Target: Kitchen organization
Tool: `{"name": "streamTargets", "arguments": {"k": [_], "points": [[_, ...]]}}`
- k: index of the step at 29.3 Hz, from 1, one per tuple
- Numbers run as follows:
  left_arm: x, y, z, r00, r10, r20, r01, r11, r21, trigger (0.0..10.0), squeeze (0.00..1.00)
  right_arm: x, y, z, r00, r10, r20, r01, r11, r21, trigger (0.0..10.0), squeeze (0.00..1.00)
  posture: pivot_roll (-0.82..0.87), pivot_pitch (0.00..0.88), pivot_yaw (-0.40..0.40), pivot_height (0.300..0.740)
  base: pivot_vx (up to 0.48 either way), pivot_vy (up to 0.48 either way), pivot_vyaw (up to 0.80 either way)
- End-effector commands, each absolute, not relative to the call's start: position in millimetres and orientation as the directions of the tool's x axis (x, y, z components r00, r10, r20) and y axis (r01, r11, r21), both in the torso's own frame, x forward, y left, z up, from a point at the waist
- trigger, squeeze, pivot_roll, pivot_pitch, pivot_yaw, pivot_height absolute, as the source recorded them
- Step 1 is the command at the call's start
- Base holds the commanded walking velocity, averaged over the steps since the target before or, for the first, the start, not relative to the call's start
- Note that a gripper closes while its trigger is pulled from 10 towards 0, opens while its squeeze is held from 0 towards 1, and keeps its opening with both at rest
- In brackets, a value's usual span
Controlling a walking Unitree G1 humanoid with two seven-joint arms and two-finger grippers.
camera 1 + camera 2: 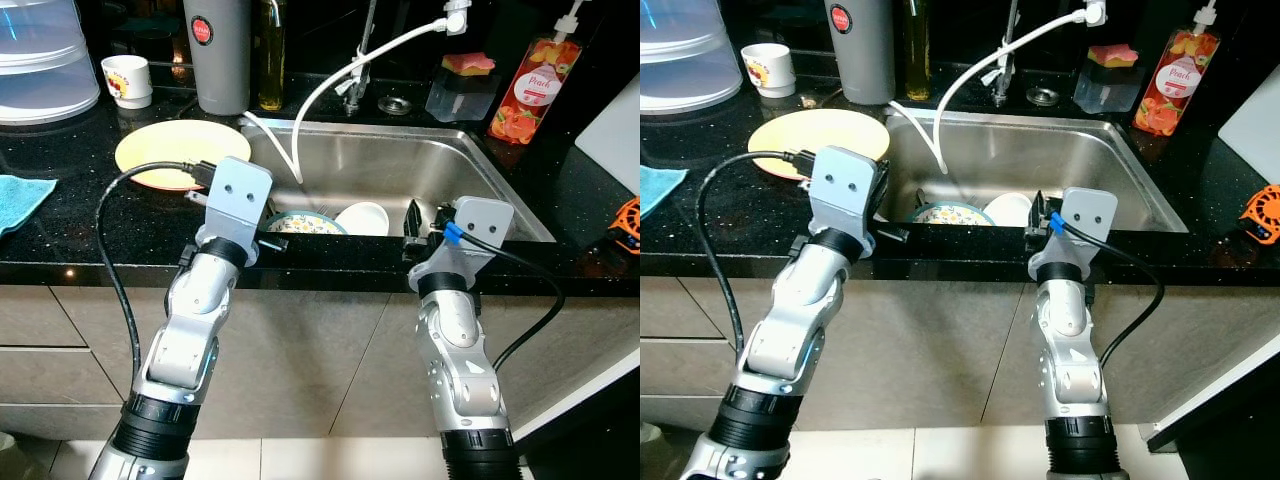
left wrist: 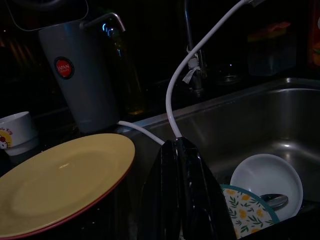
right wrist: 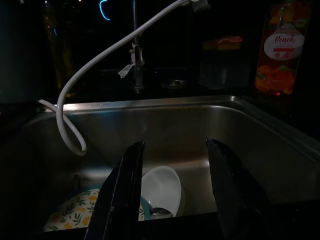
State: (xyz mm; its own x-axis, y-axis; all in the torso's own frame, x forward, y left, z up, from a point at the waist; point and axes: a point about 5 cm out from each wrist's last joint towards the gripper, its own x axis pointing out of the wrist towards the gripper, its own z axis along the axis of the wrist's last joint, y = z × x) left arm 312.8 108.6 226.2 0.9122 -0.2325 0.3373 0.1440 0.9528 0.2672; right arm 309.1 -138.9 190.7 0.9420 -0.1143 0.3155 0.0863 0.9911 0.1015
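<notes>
The step in hand looks like a reach into the sink point(image 1: 500, 190) for the dishes, and it is best done by carrying the right hand point(image 3: 175, 195) over the front rim before lowering it, so its black fingers clear the steel edge, then closing on the rim of the white bowl point(image 1: 362, 218) rather than its smooth belly. That hand is spread wide and holds nothing; it hovers at the front edge of the sink, and the bowl lies just beyond and below it, leaning against the flowered plate point(image 1: 305, 224) on the basin floor. The left hand point(image 2: 182, 200) has its fingers pressed together, empty, poised over the sink's front left corner, with the yellow plate point(image 1: 180, 150) just beside it on the dark surface point(image 1: 70, 225). A white hose point(image 1: 330, 90) dangles into the basin and should be avoided.
</notes>
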Motion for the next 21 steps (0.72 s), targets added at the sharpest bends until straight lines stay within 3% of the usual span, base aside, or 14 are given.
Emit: {"name": "streamTargets", "arguments": {"k": [1, 21], "points": [[310.6, 105.1, 225.2, 0.911, -0.245, 0.331, 0.155, 0.949, 0.275, 10.0, 0.00, 308.6, -141.2, 189.6, 0.944, -0.120, 0.307, 0.094, 0.991, 0.099, 10.0, 0.00, 0.21, 0.000, -0.053, 0.740, 0.000, 0.000, 0.00], [309.9, 104.4, 224.2, 0.910, -0.251, 0.331, 0.159, 0.947, 0.279, 10.0, 0.00, 309.0, -141.4, 189.3, 0.945, -0.119, 0.306, 0.094, 0.991, 0.096, 10.0, 0.00, 0.21, 0.000, -0.053, 0.740, 0.000, 0.000, 0.00]]}}
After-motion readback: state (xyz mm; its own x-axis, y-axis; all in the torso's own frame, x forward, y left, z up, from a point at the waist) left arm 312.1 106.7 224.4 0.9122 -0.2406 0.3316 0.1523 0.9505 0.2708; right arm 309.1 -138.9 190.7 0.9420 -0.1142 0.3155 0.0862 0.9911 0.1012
